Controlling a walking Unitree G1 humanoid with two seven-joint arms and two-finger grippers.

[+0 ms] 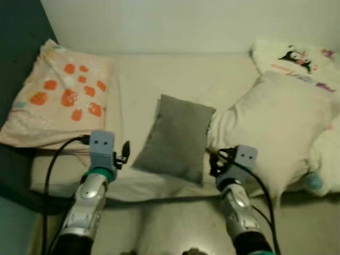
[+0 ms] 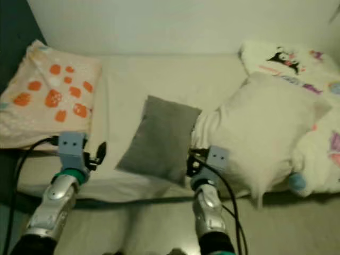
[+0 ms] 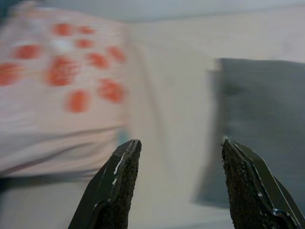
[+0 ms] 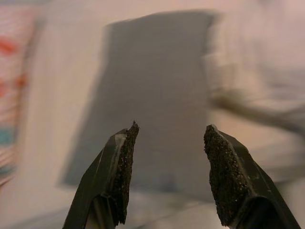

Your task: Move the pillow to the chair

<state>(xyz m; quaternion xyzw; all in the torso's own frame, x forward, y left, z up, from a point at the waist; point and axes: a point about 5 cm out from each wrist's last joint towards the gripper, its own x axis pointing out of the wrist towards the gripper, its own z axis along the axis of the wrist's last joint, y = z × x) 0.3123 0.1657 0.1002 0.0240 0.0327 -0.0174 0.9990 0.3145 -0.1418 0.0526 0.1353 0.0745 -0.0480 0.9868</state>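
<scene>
I am standing at the edge of a bed [image 1: 175, 69] with a pale sheet. The gray pillow [image 1: 175, 139] lies flat on the bed, right in front of me at 12 o'clock, near the bed's front edge. It is a bit tilted.

My left gripper [image 3: 176, 183] is held out over the front edge of the bed, at about 10 o'clock from me. Its jaws are wide apart and hold nothing. Past them I see the sheet, with the gray pillow's left edge close by.

My right gripper [image 4: 167, 176] is at about 1 o'clock, by the pillow's near right corner. Its jaws are wide apart too, with nothing in them. They point at the gray pillow but do not touch it.

A pink pillow with orange spots [image 1: 61, 93] lies at the far left, about 10 o'clock. A big white pillow [image 1: 281, 127] is on the right, at 2 o'clock, touching the gray one's right side. Behind it is a cartoon pillow [image 1: 297, 58] by the wall [image 1: 175, 24].
</scene>
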